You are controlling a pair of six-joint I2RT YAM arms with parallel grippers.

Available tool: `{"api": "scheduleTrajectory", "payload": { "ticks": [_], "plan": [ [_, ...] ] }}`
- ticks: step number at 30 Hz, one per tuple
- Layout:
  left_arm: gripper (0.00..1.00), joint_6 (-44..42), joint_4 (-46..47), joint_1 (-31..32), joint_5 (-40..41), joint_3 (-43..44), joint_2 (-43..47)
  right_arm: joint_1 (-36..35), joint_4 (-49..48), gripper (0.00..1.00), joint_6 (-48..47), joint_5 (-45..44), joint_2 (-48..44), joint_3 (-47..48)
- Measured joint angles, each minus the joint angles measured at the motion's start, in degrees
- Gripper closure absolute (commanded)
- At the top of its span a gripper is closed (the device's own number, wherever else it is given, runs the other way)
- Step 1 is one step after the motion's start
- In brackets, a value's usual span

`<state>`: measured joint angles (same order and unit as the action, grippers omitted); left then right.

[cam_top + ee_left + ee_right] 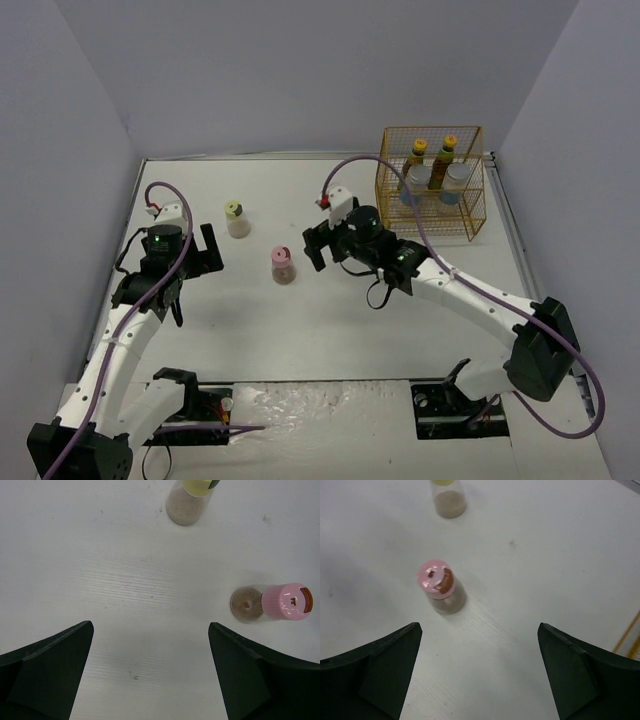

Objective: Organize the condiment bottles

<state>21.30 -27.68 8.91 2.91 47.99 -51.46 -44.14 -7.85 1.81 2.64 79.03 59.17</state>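
A yellow wire basket [428, 226] stands at the far right corner of the white bench [300, 330], close to the grey side wall; a purple cable [380, 165] of the right arm arches in the air just left of the basket. Four condiment bottles are inside the basket: two tall dark bottles [414, 165] with yellow caps at the back, and two stout silver-lidded bottles [456, 180] with blue labels in front of them.

The other two bottles stand upright on the open bench, near each other but apart. The pink-capped bottle [283, 264] has a clear body with pale brownish powder; its lid shows a small darker flap in the right wrist view. The yellow-green-capped bottle [236, 219] stands a little farther back and to the left; it holds similar powder.

The right tool [313, 248] is released, its dark fingers [380, 665] spread wide and grasping nothing; it is just to the right of the pink-capped bottle, and nothing lies between them. The left tool [207, 252] is also released and empty; it faces both loose bottles from the left side.
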Motion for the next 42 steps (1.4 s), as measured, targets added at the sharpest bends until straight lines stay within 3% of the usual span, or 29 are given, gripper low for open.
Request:
{"api": "scheduleTrajectory", "payload": {
  "ticks": [5,19,29,34,39,42],
  "plan": [
    [0.03,0.0,0.02,0.0,0.36,0.0,0.09,-3.93,-4.17,0.05,-4.13,4.1,6.87,-0.02],
    [0.03,0.0,0.04,0.0,0.59,0.0,0.11,-3.95,-6.43,0.12,-15.49,13.64,23.59,8.75],
    [0.03,-0.02,0.03,0.0,0.57,0.0,0.09,-2.34,-5.72,0.28,-20.11,19.24,29.22,13.35],
    [0.03,-0.02,0.04,0.0,0.59,0.0,0.09,-1.15,-5.0,0.44,-21.24,21.66,31.11,14.42],
    [0.03,-0.02,0.04,0.0,0.57,0.0,0.02,-0.78,-4.59,0.73,-21.55,22.49,31.44,14.46],
    [0.03,-0.02,0.04,0.0,0.57,0.0,-0.05,-0.78,-4.57,0.85,-21.63,22.63,31.44,14.46]
  ]
}}
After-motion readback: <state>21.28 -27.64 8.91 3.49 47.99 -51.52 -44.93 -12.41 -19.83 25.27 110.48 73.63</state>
